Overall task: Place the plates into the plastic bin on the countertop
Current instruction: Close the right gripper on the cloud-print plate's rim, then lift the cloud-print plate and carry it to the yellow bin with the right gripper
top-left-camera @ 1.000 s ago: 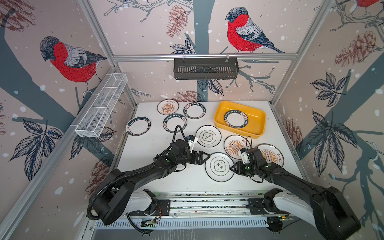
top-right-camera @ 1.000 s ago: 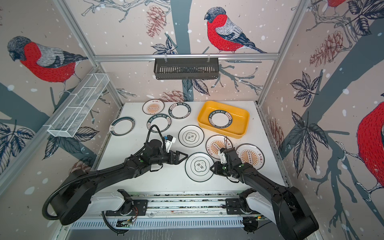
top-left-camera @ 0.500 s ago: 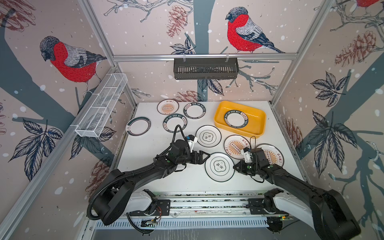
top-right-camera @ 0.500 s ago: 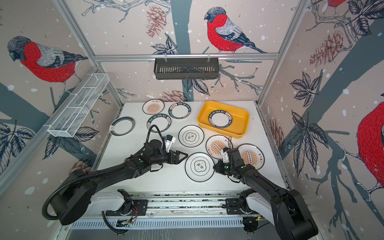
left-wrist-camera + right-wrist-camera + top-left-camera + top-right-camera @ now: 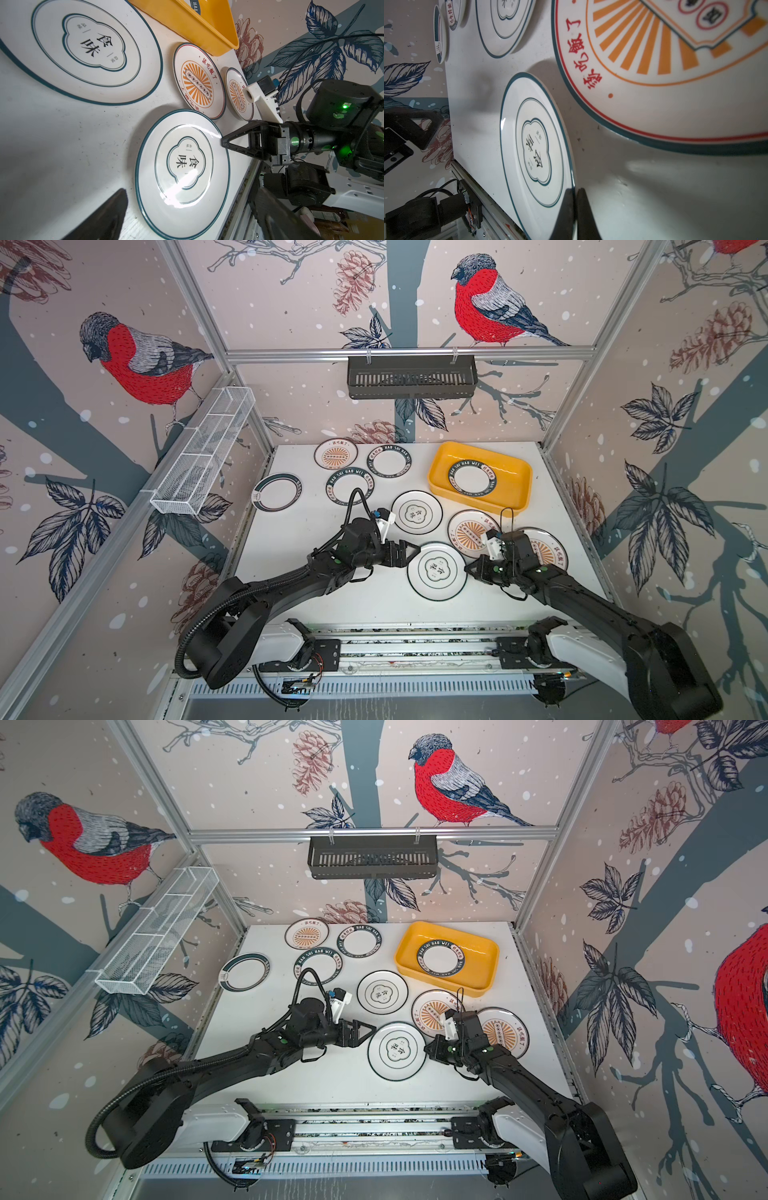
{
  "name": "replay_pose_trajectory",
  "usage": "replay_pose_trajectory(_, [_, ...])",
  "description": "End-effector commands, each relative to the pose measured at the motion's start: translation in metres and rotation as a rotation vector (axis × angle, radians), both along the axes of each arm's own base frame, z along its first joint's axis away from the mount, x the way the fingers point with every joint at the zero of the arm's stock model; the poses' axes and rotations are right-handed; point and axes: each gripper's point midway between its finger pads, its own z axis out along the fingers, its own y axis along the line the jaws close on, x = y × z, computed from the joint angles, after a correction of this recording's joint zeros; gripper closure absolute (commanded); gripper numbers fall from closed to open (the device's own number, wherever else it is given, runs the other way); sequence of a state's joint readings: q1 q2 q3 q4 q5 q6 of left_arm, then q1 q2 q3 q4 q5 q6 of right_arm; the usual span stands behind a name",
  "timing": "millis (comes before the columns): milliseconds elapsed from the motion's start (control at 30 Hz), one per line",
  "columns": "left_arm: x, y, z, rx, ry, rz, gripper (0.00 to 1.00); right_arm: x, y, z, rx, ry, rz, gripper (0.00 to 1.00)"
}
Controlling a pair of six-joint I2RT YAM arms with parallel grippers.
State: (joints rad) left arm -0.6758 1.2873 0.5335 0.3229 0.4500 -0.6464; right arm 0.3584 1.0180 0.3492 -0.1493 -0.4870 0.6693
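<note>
Pinching rim of near flower plate (image 5: 436,570) in shut right claw (image 5: 466,569), left claw (image 5: 411,553) open, empty; next, probably lift into plastic bin (image 5: 478,501).

The left arm (image 5: 291,585) and right arm (image 5: 582,597) are showing black shells over white bases (image 5: 278,645). A ribbed black hose (image 5: 180,655) is running along the left one, green lights (image 5: 345,106) are glowing on the right, and the right gripper (image 5: 223,143) is ending in black triangular jaws.
</note>
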Motion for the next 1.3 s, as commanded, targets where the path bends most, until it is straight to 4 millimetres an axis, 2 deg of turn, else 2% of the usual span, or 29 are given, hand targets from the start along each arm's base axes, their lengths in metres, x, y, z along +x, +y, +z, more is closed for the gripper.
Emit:
replay_pose_trajectory(0, [0.007,-0.004,0.012,-0.016,-0.053,-0.003,0.04,0.007,0.001,0.015,-0.006,-0.036,0.005,0.98])
replay_pose_trajectory(100, [0.013,-0.003,0.017,-0.014,-0.068,0.027,0.04,0.016,0.004,0.035,0.003,-0.079,0.014,0.98])
replay_pose_trajectory(333, [0.04,0.009,0.041,-0.03,-0.131,0.113,0.04,0.044,0.002,0.079,0.04,-0.17,-0.003,0.98])
replay_pose_trajectory(567, [0.057,0.009,0.046,-0.037,-0.128,0.122,0.04,0.079,-0.005,0.123,0.086,-0.272,-0.027,0.99])
replay_pose_trajectory(733, [0.067,0.005,0.05,-0.045,-0.128,0.119,0.04,0.106,-0.014,0.147,0.109,-0.337,-0.064,0.99])
replay_pose_trajectory(1033, [0.079,-0.008,0.059,-0.055,-0.141,0.079,0.04,0.156,-0.041,0.173,0.128,-0.394,-0.131,0.99])
replay_pose_trajectory(1067, [0.081,-0.009,0.059,-0.053,-0.138,0.077,0.04,0.163,-0.044,0.165,0.125,-0.372,-0.14,0.99])
replay_pose_trajectory(1267, [0.087,-0.014,0.06,-0.055,-0.136,0.07,0.04,0.184,-0.059,0.163,0.131,-0.368,-0.165,0.99])
